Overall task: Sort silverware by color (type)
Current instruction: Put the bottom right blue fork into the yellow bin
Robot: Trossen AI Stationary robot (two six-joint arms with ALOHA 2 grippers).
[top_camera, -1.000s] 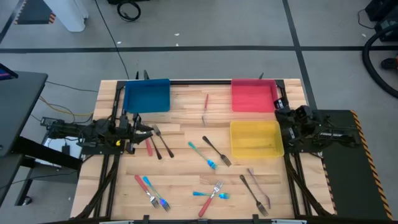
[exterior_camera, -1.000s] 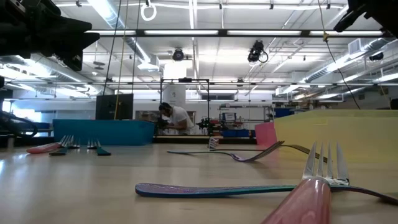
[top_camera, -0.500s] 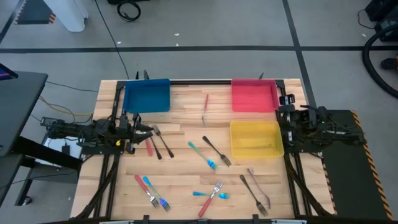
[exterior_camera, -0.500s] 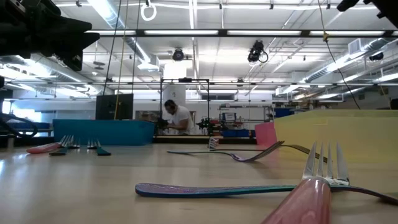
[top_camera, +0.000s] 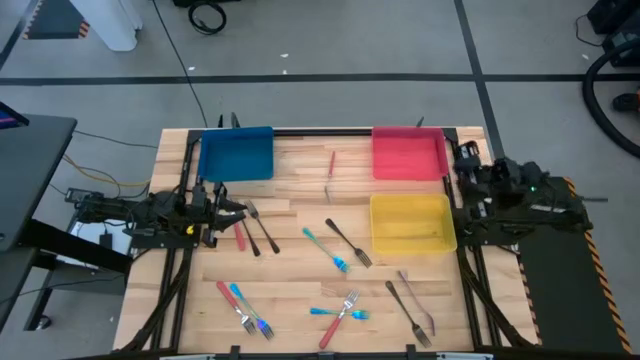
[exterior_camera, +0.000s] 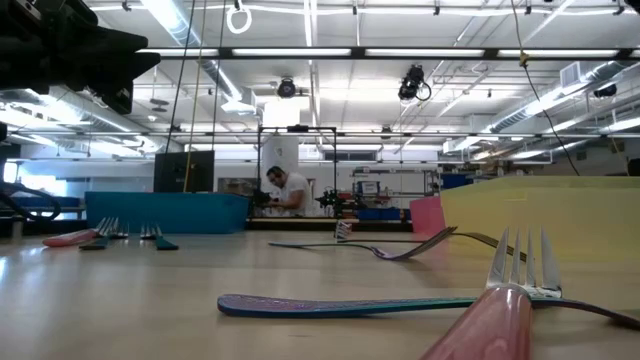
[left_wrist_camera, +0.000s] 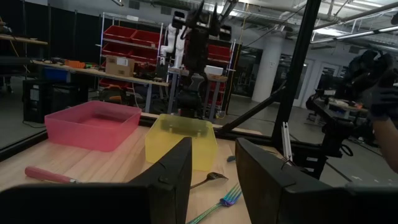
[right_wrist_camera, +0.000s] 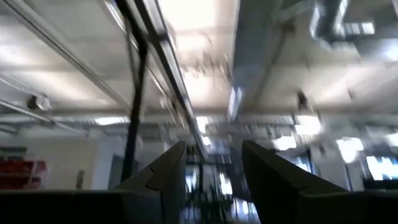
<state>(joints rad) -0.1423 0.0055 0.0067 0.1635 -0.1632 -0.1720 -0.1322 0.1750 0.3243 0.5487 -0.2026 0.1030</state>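
The silverware is small forks lying flat and scattered on the wooden table: a red-handled fork by the red tray, dark forks and a red-handled one in front of my left gripper, and a blue-handled fork and a dark fork mid-table. Several more lie near the front edge. My left gripper hovers open at the table's left side, pointing level across it. My right gripper is open at the right edge, raised and tipped up at the ceiling, holding nothing.
A blue tray stands at the far left, a red tray at the far right, and a yellow tray just in front of the red one. Two dark forks lie at the front right. In the low view a person shows far behind the table.
My right gripper has risen at the table's right edge, drifting toward the far edge and tipping further upward; in the low view it has left the picture's top. My left arm has kept still, and no fork has moved.
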